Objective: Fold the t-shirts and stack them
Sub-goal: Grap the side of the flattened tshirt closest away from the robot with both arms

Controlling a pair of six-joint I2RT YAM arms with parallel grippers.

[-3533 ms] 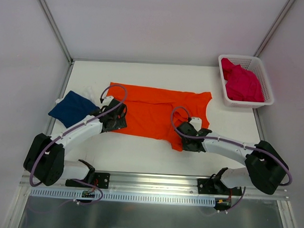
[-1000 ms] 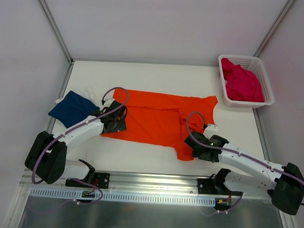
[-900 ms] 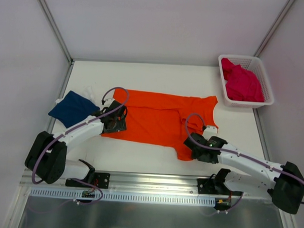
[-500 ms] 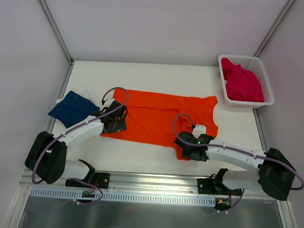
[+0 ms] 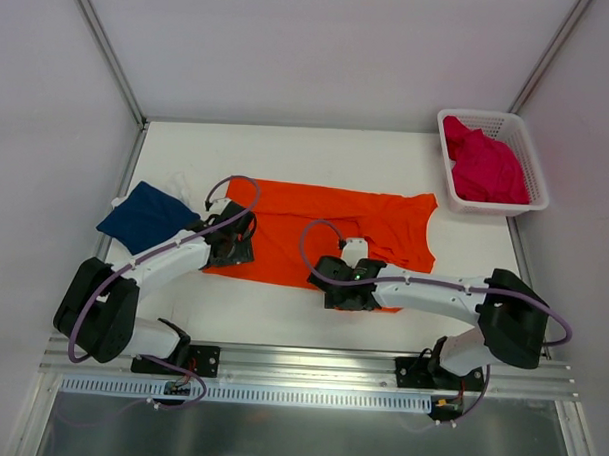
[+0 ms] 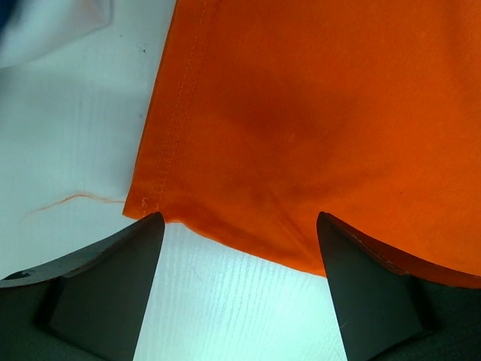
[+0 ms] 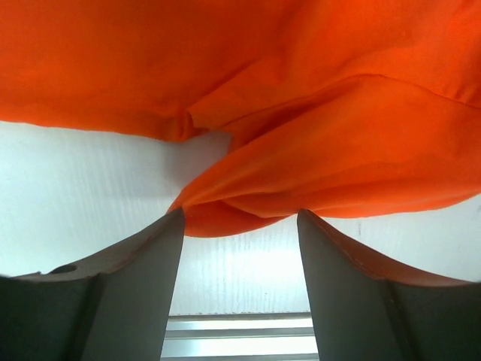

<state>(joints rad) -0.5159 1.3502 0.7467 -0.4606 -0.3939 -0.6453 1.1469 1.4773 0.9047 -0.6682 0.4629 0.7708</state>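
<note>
Shirts counted: four, one of each colour. Baskets: one. Grippers: two.

Orange shirt (image 5: 314, 233) lies spread flat on the table (image 5: 287, 152), left of the basket (image 5: 490, 206) and nearer the arms than it. Its long axis runs left-right. The stitched hem end points away from the basket; the notched end points toward it and stops just short of it.

Navy shirt (image 5: 145, 217) is a folded square, far left of the basket and just beyond the orange hem. It sits turned corner-on rather than square to the table edge.

Pink shirt (image 5: 484, 166) is crumpled inside the basket; no axis can be told.

Left gripper (image 6: 239, 218) is at the orange shirt's near hem corner, the corner farthest from the basket. Its jaws are spread wide, holding nothing, and the cloth edge lies flat between the fingers.

Right gripper (image 7: 240, 214) is at the shirt's near edge, left of the basket and nearer the arms. Its jaws stand apart, unclenched. A bunched fold of orange cloth pokes between the fingers, and neither finger presses it.
</note>
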